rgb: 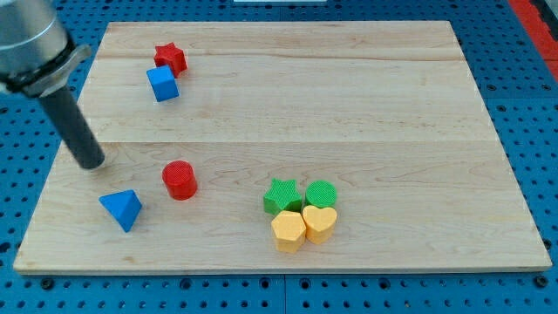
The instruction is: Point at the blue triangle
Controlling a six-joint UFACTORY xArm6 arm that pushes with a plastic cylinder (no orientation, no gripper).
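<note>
You find no readable text, label, brand, number or sign anywhere in this view: the board (pixel 288 96) and every block show plain surfaces only.

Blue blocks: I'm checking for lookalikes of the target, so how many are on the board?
2. The blue triangle lies near the view's bottom left; the blue cube sits upper left. None seems hidden.
</note>
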